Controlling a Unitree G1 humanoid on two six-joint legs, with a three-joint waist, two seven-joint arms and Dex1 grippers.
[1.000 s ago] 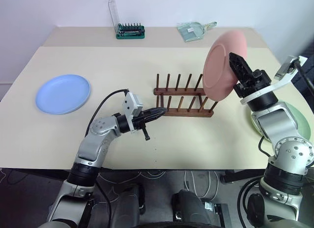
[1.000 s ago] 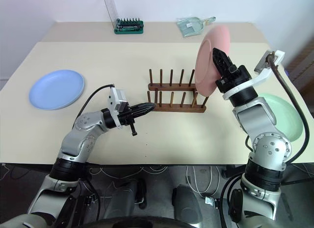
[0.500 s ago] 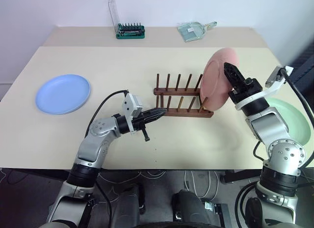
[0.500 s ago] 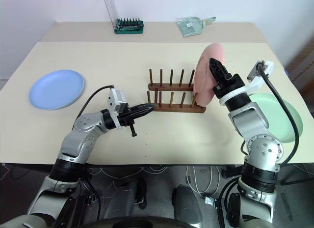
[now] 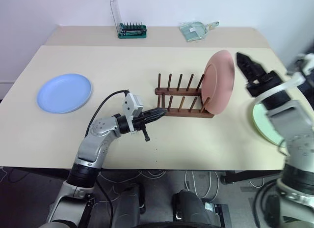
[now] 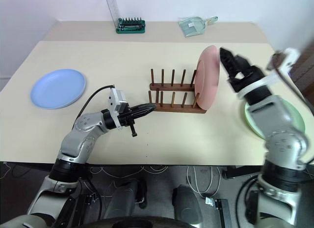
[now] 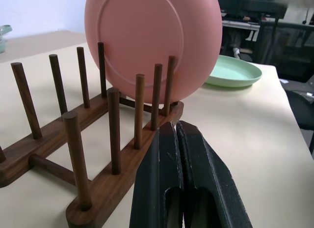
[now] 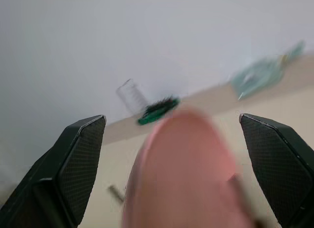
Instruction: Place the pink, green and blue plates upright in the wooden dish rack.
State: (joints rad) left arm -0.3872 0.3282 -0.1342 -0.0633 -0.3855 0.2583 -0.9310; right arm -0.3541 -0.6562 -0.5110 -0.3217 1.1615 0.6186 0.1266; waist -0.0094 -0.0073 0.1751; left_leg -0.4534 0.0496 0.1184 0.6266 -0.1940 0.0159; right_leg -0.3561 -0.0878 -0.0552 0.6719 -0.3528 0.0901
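Note:
The pink plate (image 5: pixel 218 80) stands upright between the pegs at the right end of the wooden dish rack (image 5: pixel 181 113). My right gripper (image 5: pixel 241 60) is open just to the right of the plate, apart from it; its fingers (image 8: pixel 73 159) stand wide on either side of the plate's rim. My left gripper (image 5: pixel 159 112) is shut and empty, its tip at the rack's front left end (image 7: pixel 113 174). At the table's left the blue plate (image 5: pixel 64 93) lies flat. The green plate (image 5: pixel 262 125) lies flat at the right, partly hidden by my right arm.
A green holder of screwdriver bits (image 5: pixel 131 30) and a clear green dustpan lie along the table's far edge. Bare tabletop (image 5: pixel 147 61) stretches between the blue plate and the rack.
The right gripper lowered the pink plate into the rack's right end, opened and let go, then drew off to the right and up. The left arm stayed still.

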